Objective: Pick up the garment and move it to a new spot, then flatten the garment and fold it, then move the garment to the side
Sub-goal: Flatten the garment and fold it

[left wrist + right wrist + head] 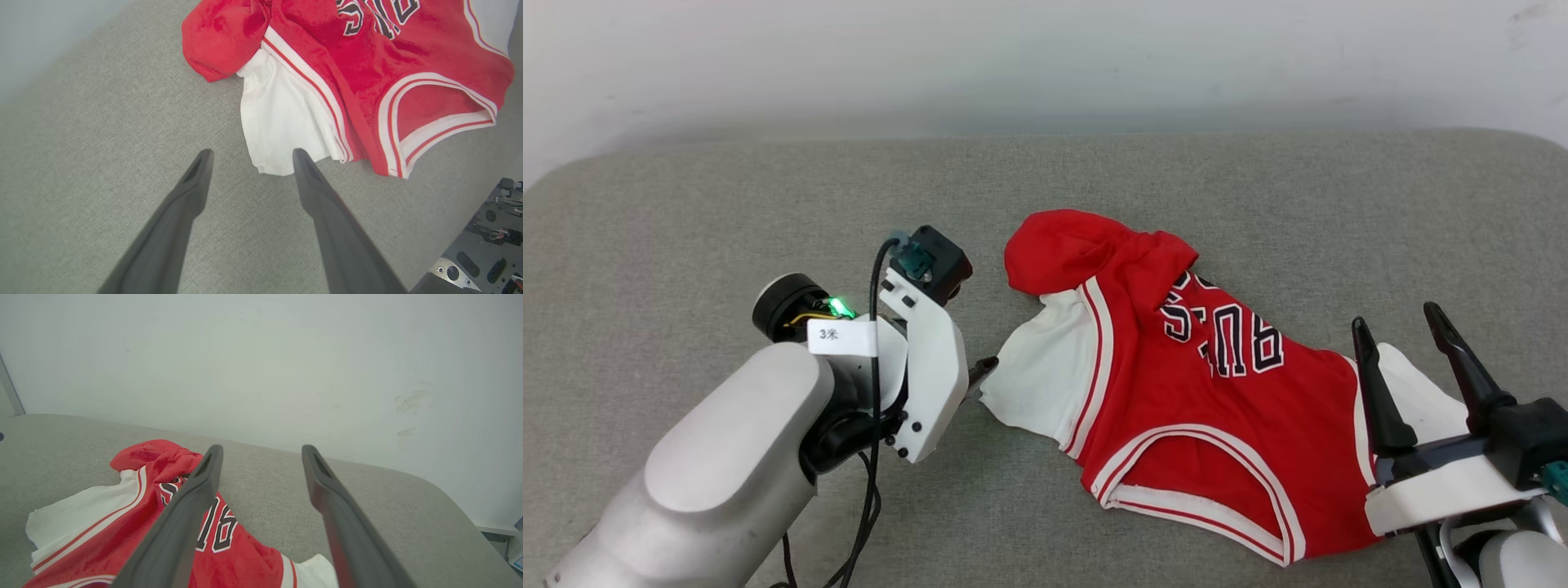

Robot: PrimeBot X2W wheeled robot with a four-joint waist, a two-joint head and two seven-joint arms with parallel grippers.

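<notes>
The garment (1176, 392) is a red jersey with white sleeves and black lettering. It lies crumpled on the grey padded surface, its far end bunched over itself. My left gripper (980, 371) points right at the left white sleeve (1037, 367). In the left wrist view the left gripper (252, 152) is open, its tips just short of the sleeve's edge (278, 122). My right gripper (1394, 317) stands open above the garment's right white sleeve (1421, 400), gripping nothing. The right wrist view has the right gripper (262, 447) open, with the garment (245, 555) beneath it.
A grey fabric surface (727, 204) runs back to a white wall (1045, 57), and its rounded corners fall away at the far left and right. A black cable (874, 327) hangs from my left wrist. Part of the robot's base (482, 245) sits near the surface's edge.
</notes>
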